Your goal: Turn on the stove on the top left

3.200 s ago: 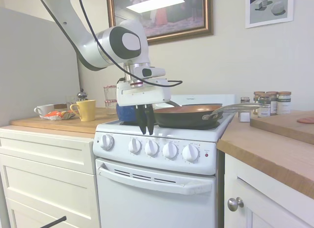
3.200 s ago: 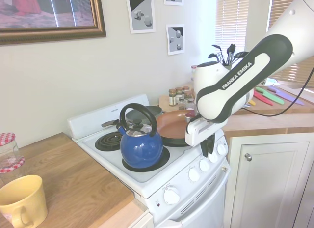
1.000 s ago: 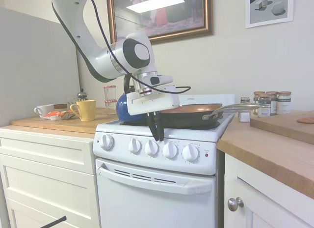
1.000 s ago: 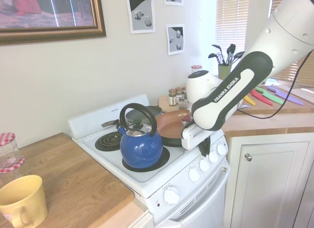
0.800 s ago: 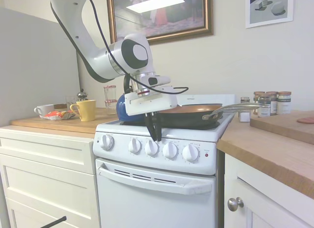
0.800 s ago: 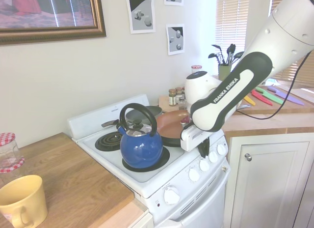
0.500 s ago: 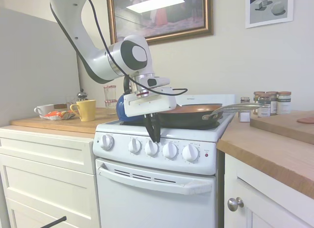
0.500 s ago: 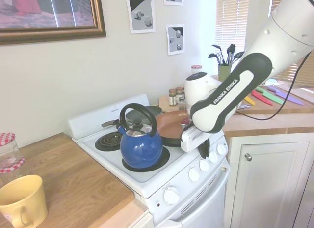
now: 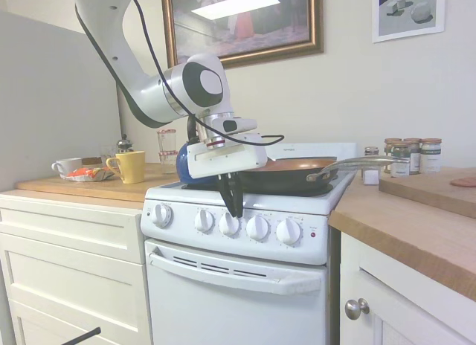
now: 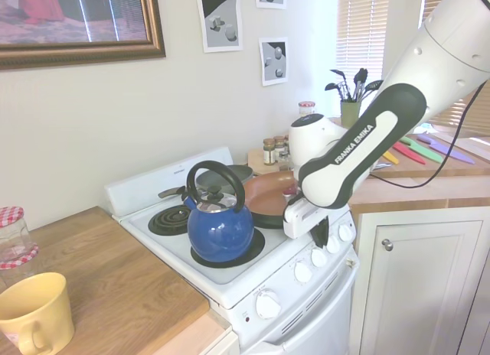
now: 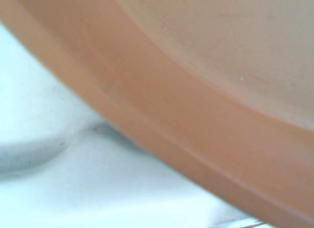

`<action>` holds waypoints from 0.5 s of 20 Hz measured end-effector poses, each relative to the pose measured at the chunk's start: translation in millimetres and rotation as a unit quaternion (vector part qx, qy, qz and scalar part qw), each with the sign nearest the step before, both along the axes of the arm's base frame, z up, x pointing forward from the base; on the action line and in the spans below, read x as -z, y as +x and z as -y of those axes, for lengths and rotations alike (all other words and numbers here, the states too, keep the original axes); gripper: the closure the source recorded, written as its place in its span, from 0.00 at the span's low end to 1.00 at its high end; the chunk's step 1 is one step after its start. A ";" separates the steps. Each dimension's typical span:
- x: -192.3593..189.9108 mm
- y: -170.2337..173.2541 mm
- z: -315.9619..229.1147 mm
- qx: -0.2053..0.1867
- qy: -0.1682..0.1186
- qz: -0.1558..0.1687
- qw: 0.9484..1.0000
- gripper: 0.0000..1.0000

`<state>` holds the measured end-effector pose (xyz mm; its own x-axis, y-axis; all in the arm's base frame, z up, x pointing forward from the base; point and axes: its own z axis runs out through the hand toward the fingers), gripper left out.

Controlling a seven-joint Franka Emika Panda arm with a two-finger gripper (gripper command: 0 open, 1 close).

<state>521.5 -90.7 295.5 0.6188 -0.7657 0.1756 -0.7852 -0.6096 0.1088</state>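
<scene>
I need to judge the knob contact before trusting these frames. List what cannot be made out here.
- Contact between the gripper and the knobs: first exterior view, dark fingertips overlap the panel edge; second exterior view, the arm covers them.
- Knob markings: too small in both exterior views.
- Rear right burner: hidden by the frying pan.
- Wrist view: only the blurred copper pan and white stove surface.

One exterior camera faces the stove front from low; the other looks down from its front left. Both share the pan; the wrist camera sits close above it.
</scene>
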 end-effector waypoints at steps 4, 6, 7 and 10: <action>0.0 -0.5 -0.3 0.000 -0.001 0.000 1.000 1.00; 0.0 -1.4 -0.6 0.000 -0.001 0.000 1.000 1.00; -0.1 -2.7 -0.9 -0.001 -0.001 -0.001 1.000 1.00; 0.7 -8.0 -3.6 -0.001 0.000 -0.003 1.000 1.00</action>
<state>513.5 -87.1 294.8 0.6218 -0.7643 0.1709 -0.7830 -0.6115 0.1140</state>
